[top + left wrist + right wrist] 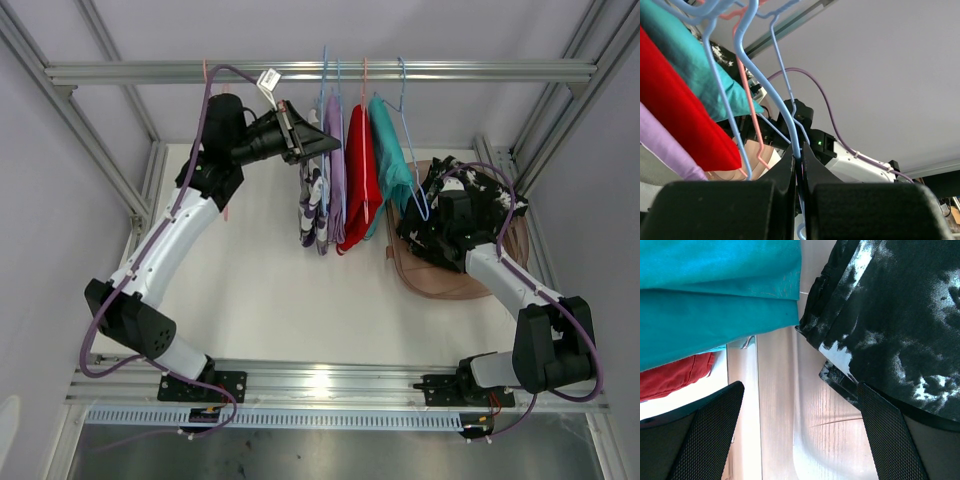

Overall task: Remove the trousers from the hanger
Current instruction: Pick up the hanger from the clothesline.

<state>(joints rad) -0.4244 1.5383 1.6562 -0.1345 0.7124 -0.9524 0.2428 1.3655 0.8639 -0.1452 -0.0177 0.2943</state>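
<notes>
Though spread, end effector (800, 387) beside trousers (900, 305)

Top view: fixed high behind the arm bases, looking down and forward across the bench (260, 290), taking in the whole scene from afar. Left wrist: close in, looking roughly level past the left tool (801, 160) and the blue hanger (781, 122) toward the right arm and side wall. Right wrist: very near, looking past the right tool (800, 387) at the black speckled trousers (905, 315). Shared by all three: teal trousers (388, 150), red trousers (360, 180).
</notes>
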